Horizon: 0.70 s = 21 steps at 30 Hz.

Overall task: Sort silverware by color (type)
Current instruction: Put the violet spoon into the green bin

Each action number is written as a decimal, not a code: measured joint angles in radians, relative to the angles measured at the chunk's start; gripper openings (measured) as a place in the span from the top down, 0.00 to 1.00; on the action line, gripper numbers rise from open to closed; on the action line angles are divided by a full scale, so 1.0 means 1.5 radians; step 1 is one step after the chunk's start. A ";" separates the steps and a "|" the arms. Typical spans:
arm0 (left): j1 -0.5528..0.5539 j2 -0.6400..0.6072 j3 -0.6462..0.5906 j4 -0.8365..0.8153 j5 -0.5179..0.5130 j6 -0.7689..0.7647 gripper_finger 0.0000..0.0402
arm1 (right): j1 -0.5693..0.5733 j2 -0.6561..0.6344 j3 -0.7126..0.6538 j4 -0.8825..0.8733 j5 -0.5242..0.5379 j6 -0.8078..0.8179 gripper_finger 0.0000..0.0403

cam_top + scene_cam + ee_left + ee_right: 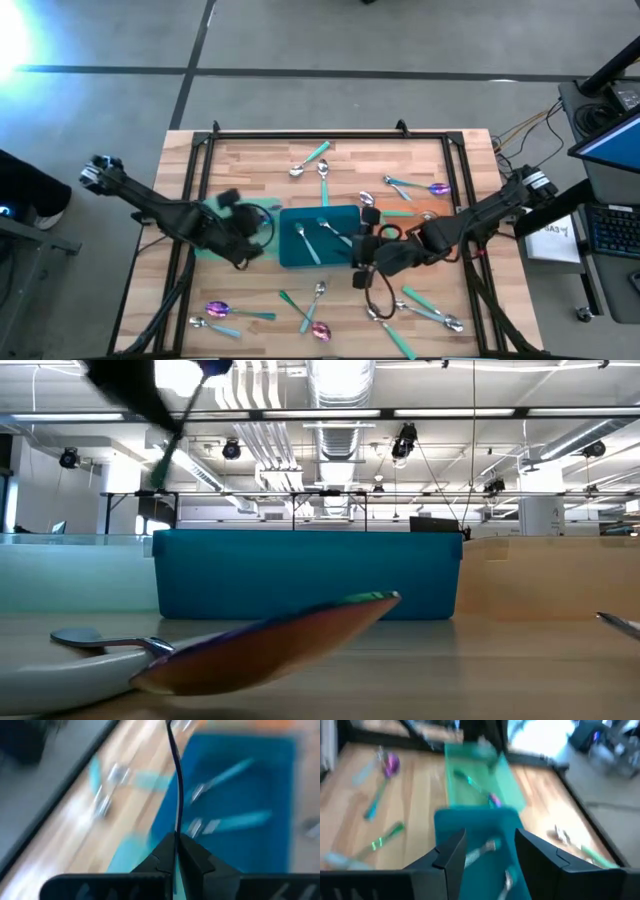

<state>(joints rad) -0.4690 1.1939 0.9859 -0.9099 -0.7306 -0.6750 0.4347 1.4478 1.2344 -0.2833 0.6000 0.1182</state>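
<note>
My left gripper (243, 228) hangs over the green tray (262, 208) at the table's left. It is shut on a thin dark curved strip (176, 795), apparently a spoon seen edge-on. My right gripper (362, 262) is open above the right edge of the teal tray (340, 215); its fingers frame that tray (475, 827). Two teal-handled spoons (308, 240) lie flat in the teal tray. The green tray (507, 792) holds a purple spoon (494, 799). More spoons lie scattered on the wood, such as a purple one (438, 188) and a teal-handled one (312, 158). My left gripper pinches the thin strip (175, 832) between its two shut fingers (197, 857). The strip runs crosswise to the fingers, sticking out on both sides of them, and bends slightly. It is lifted clear of the tray. The fingers have it between its ends.
An orange tray (425, 212) lies right of the teal one, under my right arm. Near the table's near edge lie several spoons, among them purple ones (218, 308) (320, 330). One iridescent spoon (270, 645) lies close to the low camera. A black frame (330, 133) rims the table.
</note>
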 joint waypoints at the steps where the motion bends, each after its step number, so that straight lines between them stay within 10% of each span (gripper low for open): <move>1: 0.000 -0.006 0.000 -0.064 0.017 -0.052 1.00 | 0.000 0.000 0.000 -0.024 0.000 0.020 0.60; 9: 0.000 -0.004 -0.003 -0.277 0.240 -0.203 1.00 | 0.001 0.003 0.000 -0.201 -0.007 0.202 0.64; 21: 0.000 -0.001 -0.008 -0.279 0.250 -0.192 1.00 | 0.001 0.004 0.000 -0.326 -0.092 0.331 0.65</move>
<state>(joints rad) -0.4694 1.1927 0.9742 -1.3285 -0.3561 -0.9629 0.4362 1.4532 1.2343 -0.7720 0.4622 0.6141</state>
